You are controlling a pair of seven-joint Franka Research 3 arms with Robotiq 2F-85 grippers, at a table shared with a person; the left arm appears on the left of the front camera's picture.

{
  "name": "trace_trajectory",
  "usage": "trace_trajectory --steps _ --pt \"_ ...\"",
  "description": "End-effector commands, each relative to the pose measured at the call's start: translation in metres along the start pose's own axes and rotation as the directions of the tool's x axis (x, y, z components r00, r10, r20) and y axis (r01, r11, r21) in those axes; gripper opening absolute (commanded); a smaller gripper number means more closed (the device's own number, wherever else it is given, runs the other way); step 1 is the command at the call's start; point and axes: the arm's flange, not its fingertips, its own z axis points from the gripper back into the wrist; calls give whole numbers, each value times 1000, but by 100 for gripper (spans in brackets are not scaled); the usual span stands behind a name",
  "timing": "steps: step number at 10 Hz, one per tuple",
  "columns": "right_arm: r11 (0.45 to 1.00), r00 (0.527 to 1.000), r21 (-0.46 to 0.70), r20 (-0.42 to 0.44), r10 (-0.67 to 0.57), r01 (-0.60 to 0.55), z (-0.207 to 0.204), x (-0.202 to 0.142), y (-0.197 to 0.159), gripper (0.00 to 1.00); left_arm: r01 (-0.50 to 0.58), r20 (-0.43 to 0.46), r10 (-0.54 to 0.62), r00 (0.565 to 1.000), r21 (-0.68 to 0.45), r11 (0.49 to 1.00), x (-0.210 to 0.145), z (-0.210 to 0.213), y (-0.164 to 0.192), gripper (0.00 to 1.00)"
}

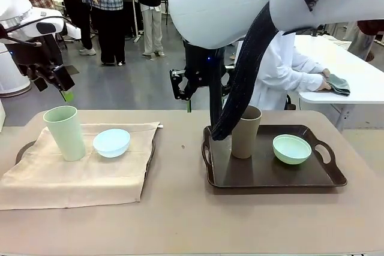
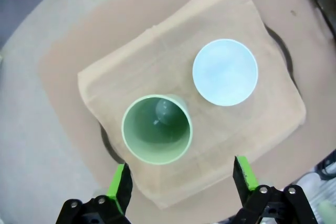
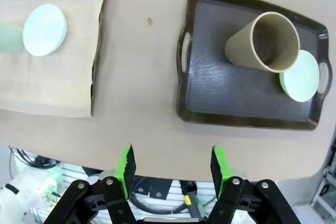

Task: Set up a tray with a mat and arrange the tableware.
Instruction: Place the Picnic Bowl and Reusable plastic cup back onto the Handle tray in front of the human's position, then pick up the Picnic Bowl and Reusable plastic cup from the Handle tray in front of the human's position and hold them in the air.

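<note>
On the left, a beige mat point(image 1: 78, 175) covers a dark tray point(image 1: 23, 150). A pale green cup point(image 1: 65, 133) and a light blue bowl point(image 1: 111, 142) stand upright on the mat. My left gripper point(image 1: 60, 85) hangs open above them; its wrist view looks straight down into the cup point(image 2: 156, 129), with the bowl point(image 2: 225, 72) beside it. A second dark tray point(image 1: 264, 175) at the right holds a brown cup point(image 1: 246, 131) and a pale green bowl point(image 1: 292, 149). My right gripper point(image 1: 191, 101) hovers high, open and empty point(image 3: 172, 166), with that tray point(image 3: 210, 93) below.
The tan round table point(image 1: 180, 214) has bare room between the two trays and along the front edge. Beyond the far edge a person in white bends over a grey cloth point(image 1: 339, 85) on a white table. Other people stand farther back.
</note>
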Motion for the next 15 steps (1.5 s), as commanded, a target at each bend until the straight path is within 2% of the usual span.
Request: trace_trajectory --steps 1,9,11,13,15 --pt "1000 1000 3 0 -10 10 -1 0 1 74 9 10 -9 1000 20 1000 -1 -4 -1 100" --pt "1000 1000 -3 1 1 -1 0 0 1 74 0 1 0 1000 -1 1000 0 -1 0 100" --pt "996 998 68 -8 -59 59 0 -14 -85 74 -132 -116 128 985 -29 991 -15 -11 -23 100" --pt "980 992 159 -52 -116 123 4 -27 -166 74 -154 -128 142 981 -89 984 -27 -7 -37 100" --pt "954 982 233 -37 -186 190 13 -40 -235 74 -141 -144 124 982 -121 982 -30 -6 -44 100"
